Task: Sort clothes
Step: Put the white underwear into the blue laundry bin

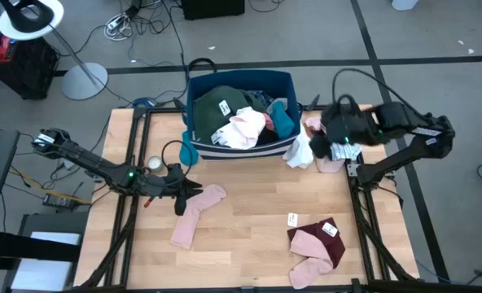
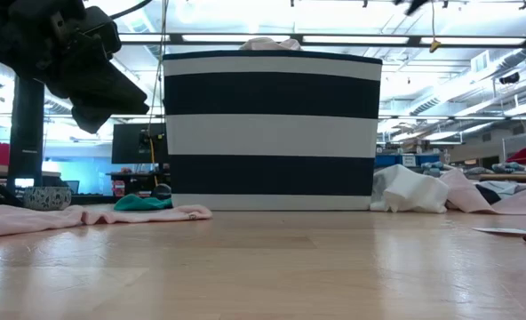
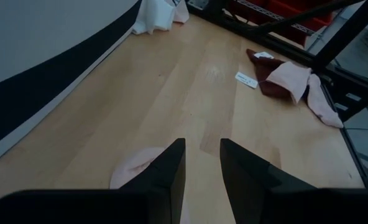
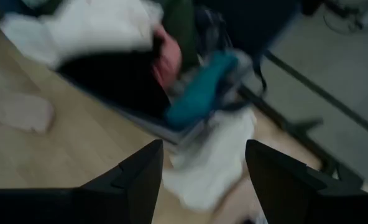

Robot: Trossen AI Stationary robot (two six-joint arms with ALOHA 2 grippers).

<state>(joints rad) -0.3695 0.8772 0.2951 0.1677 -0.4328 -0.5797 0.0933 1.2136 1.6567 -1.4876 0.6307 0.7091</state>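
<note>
**Right gripper empty over the bin's right corner; left one well above the pink sock**

With the right gripper (image 1: 332,140) spread wide and carrying nothing, it hangs above the table by the right end of the bin (image 1: 283,79). Right wrist view shows both fingers well apart with no cloth between them, and the white garment (image 4: 212,163) lying straight ahead on the table, a teal piece (image 4: 199,93) draped at the bin's edge beyond it.

Left gripper (image 1: 181,198) hangs well above the middle-left of the table, over the upper end of the long pink sock (image 1: 197,213). Its fingers (image 3: 165,177) stand partly apart with only a narrow gap. Pink fabric shows under and just beside them, but it's not pinched, only lying below.

Where the clothes are:
- Bin holds the dark green top (image 1: 216,106), a pale pink-white piece (image 1: 245,126), more underneath.
- White garment (image 1: 300,151) and a pink item (image 1: 329,163) lie on the table against the bin's right corner.
- Maroon piece (image 1: 318,236) with pink socks (image 1: 310,264) near the front right, loose white tag (image 1: 293,220) beside it.

Key relation: the white/pink pile is just below and slightly inboard of the right gripper, so the right arm is the nearer one. The pink sock's long axis runs diagonally, from the left gripper toward the front-left edge.
</note>
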